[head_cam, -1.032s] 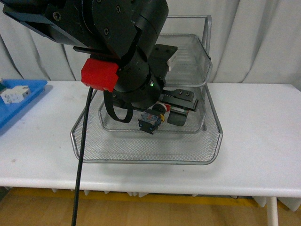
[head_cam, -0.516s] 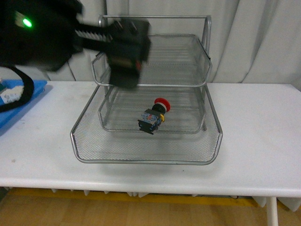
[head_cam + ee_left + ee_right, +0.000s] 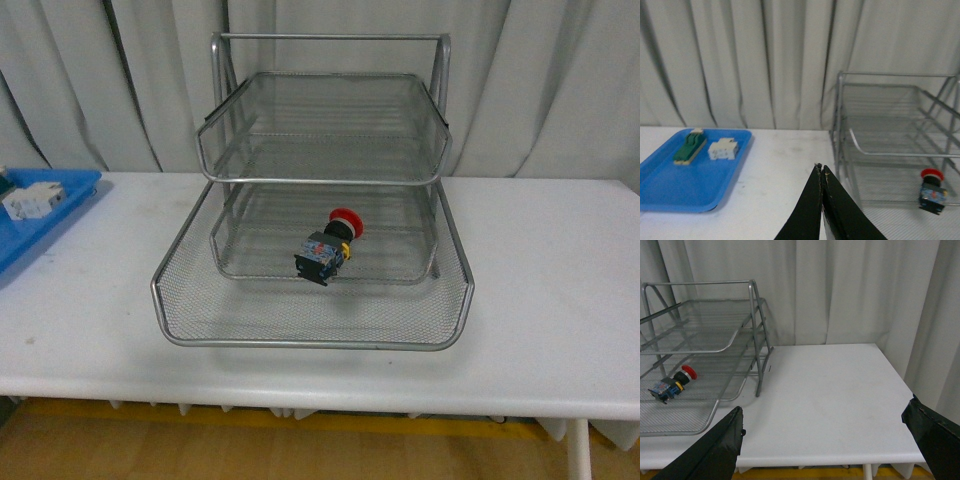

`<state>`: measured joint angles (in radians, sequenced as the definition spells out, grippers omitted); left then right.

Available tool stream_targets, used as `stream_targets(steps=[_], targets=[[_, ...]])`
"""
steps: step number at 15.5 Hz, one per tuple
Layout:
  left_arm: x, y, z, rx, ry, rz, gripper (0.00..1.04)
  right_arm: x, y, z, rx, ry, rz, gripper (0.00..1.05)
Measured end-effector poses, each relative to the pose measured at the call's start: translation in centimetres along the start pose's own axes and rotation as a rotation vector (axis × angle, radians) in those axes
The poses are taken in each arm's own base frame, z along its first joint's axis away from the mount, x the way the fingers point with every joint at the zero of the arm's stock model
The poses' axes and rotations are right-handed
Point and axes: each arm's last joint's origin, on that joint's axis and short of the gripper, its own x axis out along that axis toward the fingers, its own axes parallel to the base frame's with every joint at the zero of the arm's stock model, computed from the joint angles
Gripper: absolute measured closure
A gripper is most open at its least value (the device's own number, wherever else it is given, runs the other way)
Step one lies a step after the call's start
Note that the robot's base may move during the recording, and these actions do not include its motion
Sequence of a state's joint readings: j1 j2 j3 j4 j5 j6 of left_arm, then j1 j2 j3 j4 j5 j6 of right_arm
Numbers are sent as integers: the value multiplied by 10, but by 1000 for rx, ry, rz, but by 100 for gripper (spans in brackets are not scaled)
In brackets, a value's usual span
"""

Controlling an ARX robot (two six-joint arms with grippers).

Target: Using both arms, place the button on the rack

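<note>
Front view: button [image 3: 328, 246] lying in the middle tier of the rack [image 3: 310, 343], mid-table toward the back edge.
Left gripper [image 3: 821, 170] pinched closed, right gripper [image 3: 825, 407] spread wide, both empty.

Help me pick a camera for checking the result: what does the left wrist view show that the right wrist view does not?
Only the left wrist view: the blue tray with a green-and-cream switch block and a white block on it, and the left gripper, fingers pressed together. Only the right wrist view: the right gripper, fingers wide apart, and the stretch of table beyond the rack, away from the tray. Both: the rack with the button lying in it below the top tier, red cap visible, touched by neither gripper.
</note>
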<state>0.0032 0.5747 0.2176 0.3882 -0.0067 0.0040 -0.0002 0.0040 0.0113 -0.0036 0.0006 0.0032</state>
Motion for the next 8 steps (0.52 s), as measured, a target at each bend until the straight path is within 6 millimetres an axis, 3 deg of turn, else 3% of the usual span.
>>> stream_targets(steps=[3,8], targets=[[-9,-1,-25,-1,57,-12,103,0,0,0,0,0,0,7],[-24,-1,-39,-1,42,-12,103,0,0,0,0,0,0,7]])
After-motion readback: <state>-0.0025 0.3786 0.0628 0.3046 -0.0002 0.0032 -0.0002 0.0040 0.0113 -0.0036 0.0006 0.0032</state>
